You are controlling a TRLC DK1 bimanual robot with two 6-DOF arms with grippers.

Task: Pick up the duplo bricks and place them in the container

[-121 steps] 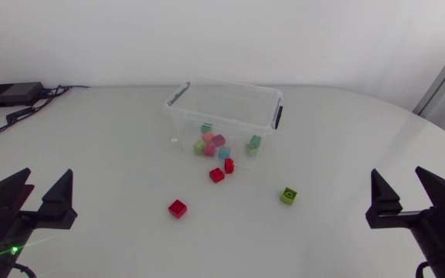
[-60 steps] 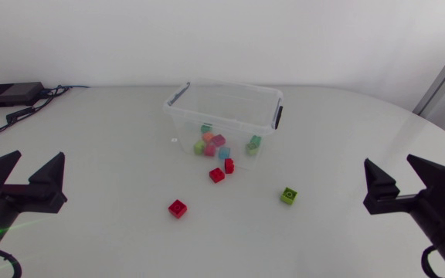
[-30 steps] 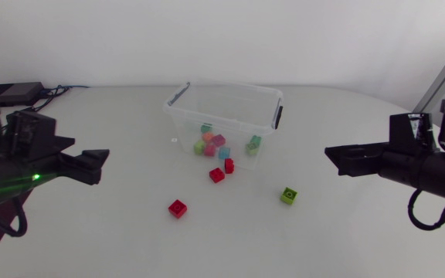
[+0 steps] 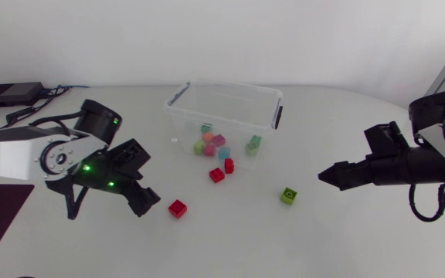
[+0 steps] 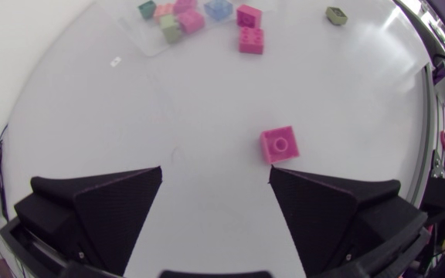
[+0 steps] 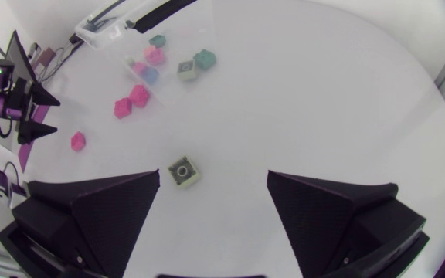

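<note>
My left gripper [image 5: 215, 174] and right gripper [image 6: 213, 176] both hang wide open and empty, with a lone red brick [image 5: 279, 145] lying well out from the container's [image 4: 230, 86] near side — squarish, upside down, no clear long axis — a green brick [image 6: 184, 171] off its near right corner, and the bricks inside hard to make out.

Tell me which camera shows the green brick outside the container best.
The right wrist view: the green brick lies large, ahead of the open right gripper, its hollow underside clear. The head view shows the green brick small but unobstructed; the left wrist view shows the brick tiny and far off.
</note>
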